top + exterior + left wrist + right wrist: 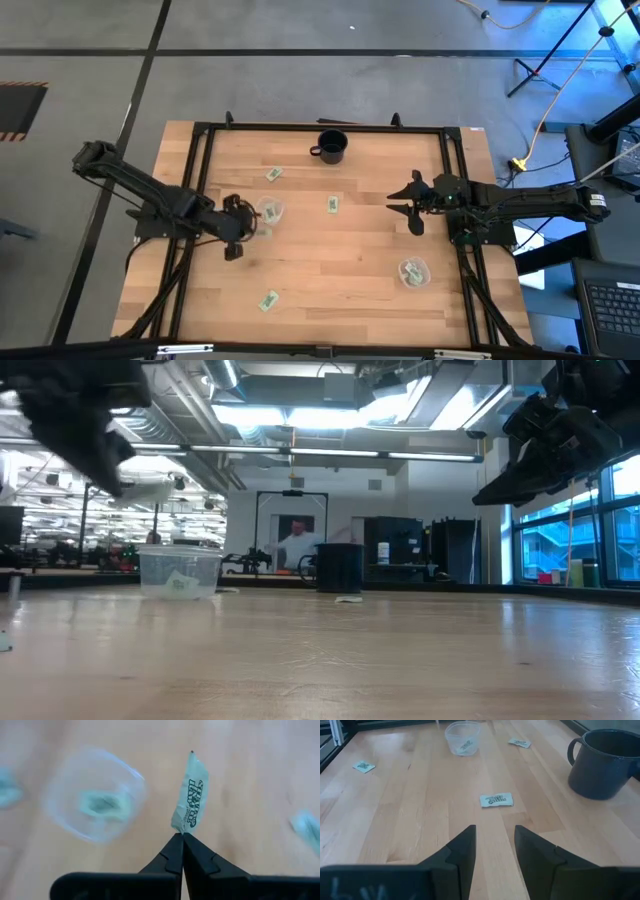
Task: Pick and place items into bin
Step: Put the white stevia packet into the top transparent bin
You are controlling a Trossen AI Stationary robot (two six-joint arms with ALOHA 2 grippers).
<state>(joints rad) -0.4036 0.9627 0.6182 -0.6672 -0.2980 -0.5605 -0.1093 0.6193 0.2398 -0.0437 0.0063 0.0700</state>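
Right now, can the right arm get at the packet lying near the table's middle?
Probably yes. The right gripper is open and points at that packet, with only bare wood between them. The black mug stands off to one side, clear of the path.

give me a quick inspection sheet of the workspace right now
surface: wooden table, black frame around it.
job's things: one packet pinched in the left gripper, beside a clear cup that already holds one; another cup holds at least two; loose packets on the wood.
clutter: black mug at the far edge.
grippers: left shut on the packet; right gripper open, above the table facing a loose packet.
cables: yellow cable on the floor.
surroundings: person in the room behind.
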